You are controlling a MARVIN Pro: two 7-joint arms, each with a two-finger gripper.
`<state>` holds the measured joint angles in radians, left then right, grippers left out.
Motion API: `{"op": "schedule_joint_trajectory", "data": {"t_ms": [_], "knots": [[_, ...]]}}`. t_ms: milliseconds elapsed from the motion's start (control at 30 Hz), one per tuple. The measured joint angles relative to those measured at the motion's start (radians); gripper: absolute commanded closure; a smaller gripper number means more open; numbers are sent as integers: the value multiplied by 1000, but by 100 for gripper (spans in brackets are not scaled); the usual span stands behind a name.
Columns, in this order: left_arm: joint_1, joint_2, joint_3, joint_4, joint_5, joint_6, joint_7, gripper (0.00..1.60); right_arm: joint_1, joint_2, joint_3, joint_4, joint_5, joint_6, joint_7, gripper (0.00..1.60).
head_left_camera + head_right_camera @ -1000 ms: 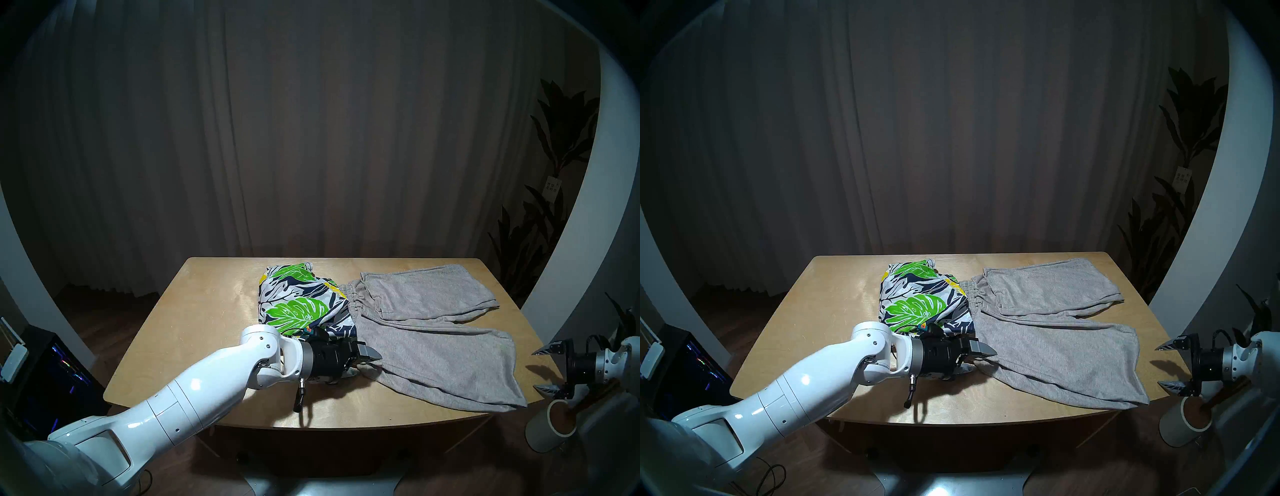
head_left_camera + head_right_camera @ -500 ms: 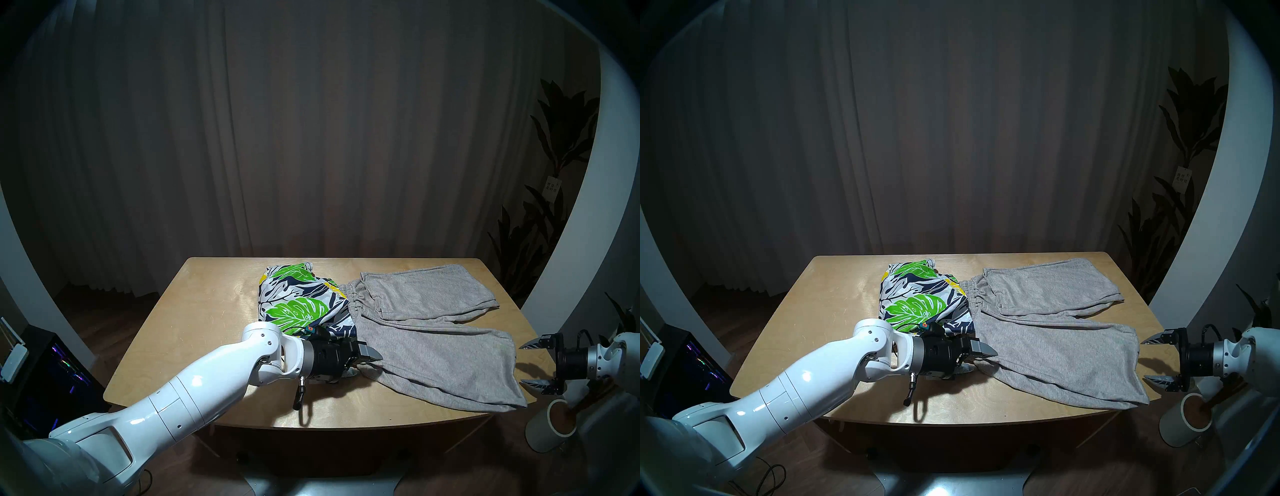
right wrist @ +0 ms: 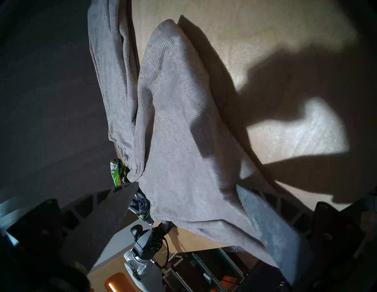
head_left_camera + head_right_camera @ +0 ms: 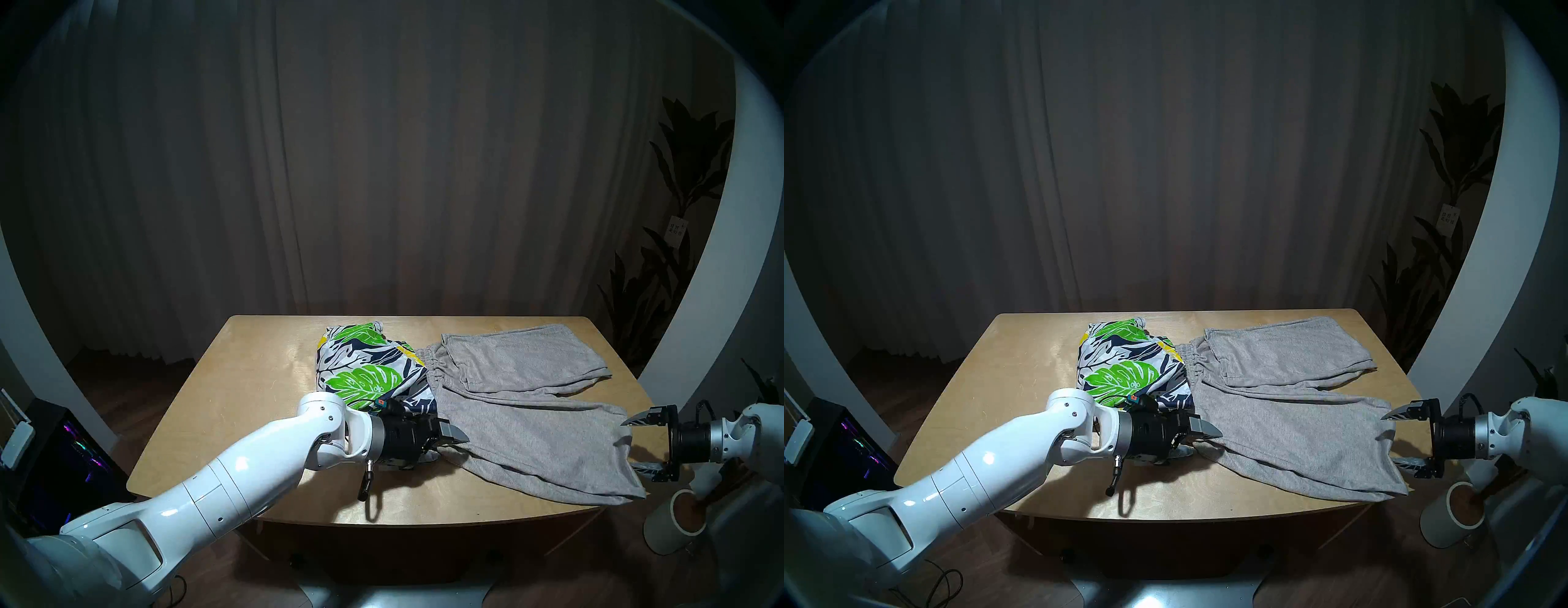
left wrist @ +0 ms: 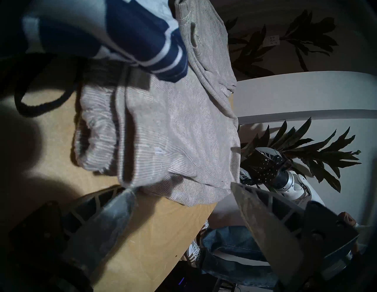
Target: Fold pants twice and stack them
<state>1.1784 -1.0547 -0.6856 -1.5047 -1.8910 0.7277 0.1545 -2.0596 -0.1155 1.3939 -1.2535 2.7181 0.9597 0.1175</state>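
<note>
The leaf-print pants (image 4: 369, 369) (image 4: 1127, 365) lie folded at the table's middle back. The light-grey pants (image 4: 530, 424) (image 4: 1293, 416) lie spread flat to their right, waist toward the print pair. My left gripper (image 4: 443, 445) (image 4: 1197, 441) (image 5: 183, 189) is open, its jaws straddling the near waistband corner of the grey pair (image 5: 98, 138). My right gripper (image 4: 636, 443) (image 4: 1399, 437) (image 3: 187, 195) is open too, one finger above and one below the hem of the near grey leg (image 3: 183, 122), which is slightly lifted there.
The wooden table (image 4: 237, 403) ends just right of the grey hem. A white cylinder (image 4: 674, 526) stands on the floor below my right arm. A potted plant (image 4: 679, 212) is at the back right, a dark computer case (image 4: 63, 467) at the left.
My right gripper has moved left from beside the table until its open jaws straddle the grey hem. The left arm has barely moved.
</note>
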Motion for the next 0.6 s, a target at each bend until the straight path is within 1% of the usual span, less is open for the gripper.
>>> {"op": "schedule_joint_trajectory", "data": {"t_ms": [233,600], "knots": [[-1,0,0,3,-1,3,-2,0,-12,0,4,-2,-27,0,0,0],[-2,-1,0,6,-1,6,-4,0,-32,0,13,33,-68,0,-1,0]]}}
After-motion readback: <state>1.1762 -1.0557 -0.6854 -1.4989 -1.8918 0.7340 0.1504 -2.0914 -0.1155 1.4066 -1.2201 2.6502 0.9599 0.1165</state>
